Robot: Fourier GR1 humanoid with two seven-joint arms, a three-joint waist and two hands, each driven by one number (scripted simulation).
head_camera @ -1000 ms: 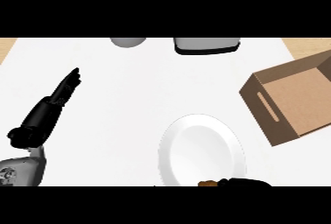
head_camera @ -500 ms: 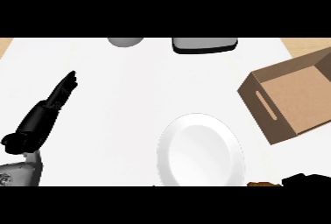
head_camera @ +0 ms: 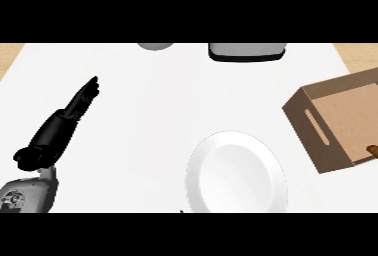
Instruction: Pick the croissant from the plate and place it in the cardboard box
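At the right edge, a brown croissant (head_camera: 371, 151) tip shows over the cardboard box (head_camera: 325, 125); plate (head_camera: 235, 172) bare; left hand (head_camera: 74, 110) rests straight-fingered, holding nothing; right hand is unseen.

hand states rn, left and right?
Left hand: open, fingers straight, resting on the counter's left, holding nothing.
Right hand: not in view, cannot be told.

White plate (head_camera: 235, 172) lies bare; tilted open cardboard box (head_camera: 336, 120) right — croissant (head_camera: 371, 150) barely shows inside.
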